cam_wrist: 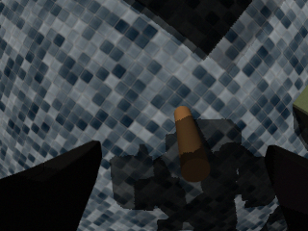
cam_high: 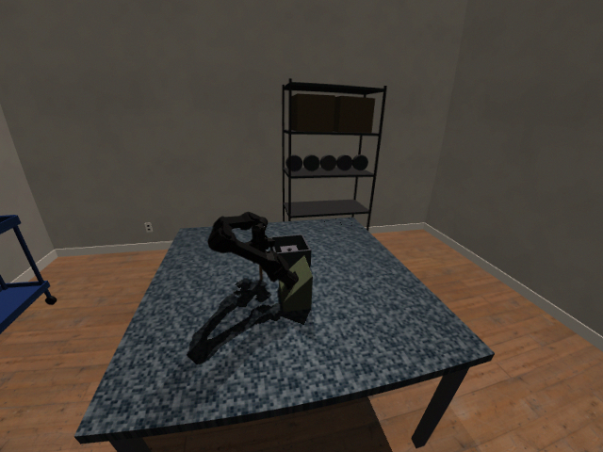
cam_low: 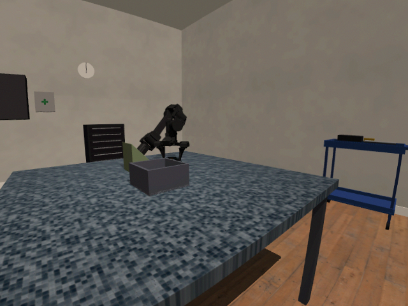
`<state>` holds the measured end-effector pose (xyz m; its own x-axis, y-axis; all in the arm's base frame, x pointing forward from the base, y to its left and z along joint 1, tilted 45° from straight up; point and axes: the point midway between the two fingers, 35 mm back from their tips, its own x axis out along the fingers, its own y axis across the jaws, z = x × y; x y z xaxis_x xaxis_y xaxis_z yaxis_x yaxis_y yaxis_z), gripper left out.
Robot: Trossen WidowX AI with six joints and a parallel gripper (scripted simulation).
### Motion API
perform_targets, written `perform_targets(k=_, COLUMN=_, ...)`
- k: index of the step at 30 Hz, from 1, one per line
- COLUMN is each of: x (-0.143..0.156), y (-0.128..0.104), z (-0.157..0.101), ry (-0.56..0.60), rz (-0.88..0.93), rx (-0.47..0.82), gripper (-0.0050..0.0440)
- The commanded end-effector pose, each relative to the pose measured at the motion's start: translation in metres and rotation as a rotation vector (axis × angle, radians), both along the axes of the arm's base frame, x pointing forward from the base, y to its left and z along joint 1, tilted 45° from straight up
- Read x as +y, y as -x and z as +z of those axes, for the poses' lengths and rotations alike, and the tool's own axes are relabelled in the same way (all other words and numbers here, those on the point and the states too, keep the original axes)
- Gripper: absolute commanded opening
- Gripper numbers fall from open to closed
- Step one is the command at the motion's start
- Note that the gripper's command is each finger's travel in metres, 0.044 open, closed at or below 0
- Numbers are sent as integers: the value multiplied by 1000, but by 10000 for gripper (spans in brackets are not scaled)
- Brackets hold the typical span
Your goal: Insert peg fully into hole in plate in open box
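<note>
The orange-brown peg [cam_wrist: 191,144] stands upright on the speckled table top, and shows as a thin stick in the top view [cam_high: 261,273]. My gripper [cam_wrist: 188,153] hangs straight above it, fingers wide open and empty, one finger on each side of the peg in the wrist view, not touching it. The gripper also shows in the top and exterior views [cam_high: 261,252] [cam_low: 171,150]. The open dark grey box [cam_low: 159,176] [cam_high: 294,251] stands right beside the peg. The light plate with its dark hole [cam_high: 290,248] is on the box floor.
An olive-green block [cam_high: 297,286] [cam_low: 132,157] stands against the box at the arm's base. The arm's shadow lies on the table. A black shelf [cam_high: 331,155], a blue cart [cam_low: 362,171] and a black drawer cabinet stand off the table.
</note>
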<state>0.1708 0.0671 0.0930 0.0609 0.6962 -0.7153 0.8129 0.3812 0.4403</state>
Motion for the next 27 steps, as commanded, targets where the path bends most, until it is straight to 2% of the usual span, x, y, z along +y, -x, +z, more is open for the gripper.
perform_targets(k=1, x=6, y=2, z=-7, ry=-5, rz=-3, rx=12, gripper=440)
perform_targets(k=17, x=22, y=3, z=-20, ry=-12, rz=-2, rx=11, gripper=440)
perform_targets(k=23, x=22, y=3, z=-20, ry=-12, rz=-2, rx=11, gripper=296)
perform_targets(k=25, x=22, y=3, z=-20, ry=-12, rz=-2, rx=11, gripper=296)
perform_targets(k=27, x=22, y=3, z=-20, ry=-12, rz=-2, rx=11, gripper=248)
